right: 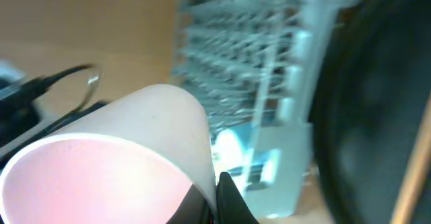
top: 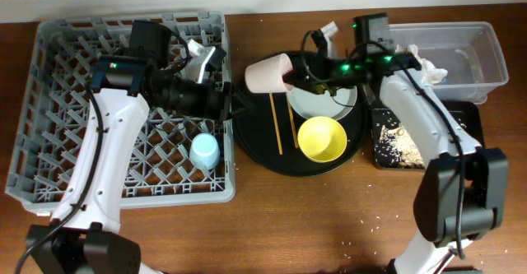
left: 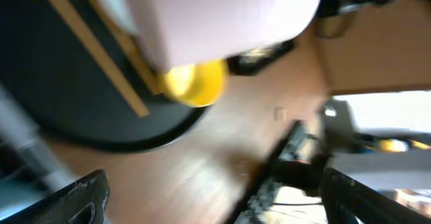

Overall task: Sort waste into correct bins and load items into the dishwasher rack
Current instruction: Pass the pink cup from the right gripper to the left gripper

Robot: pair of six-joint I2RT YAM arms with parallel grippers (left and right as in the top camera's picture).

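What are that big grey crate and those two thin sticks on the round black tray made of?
The large square grey crate looks like moulded plastic: matte, uniform grey, with a lattice floor and pegs. The two thin tan chopsticks look like wood or bamboo: pale and dull, but the grain is too small to see.

Overhead camera looked straight down on the table (top: pixel 329 233), wide enough to take in the dishwasher rack (top: pixel 58 76) and round black tray (top: pixel 254 140) whole. Left wrist camera sat low and close, blurred, facing across that tray toward the pink cup (left: pixel 229 15). Right wrist camera, closer still, faced the rack past the same cup.
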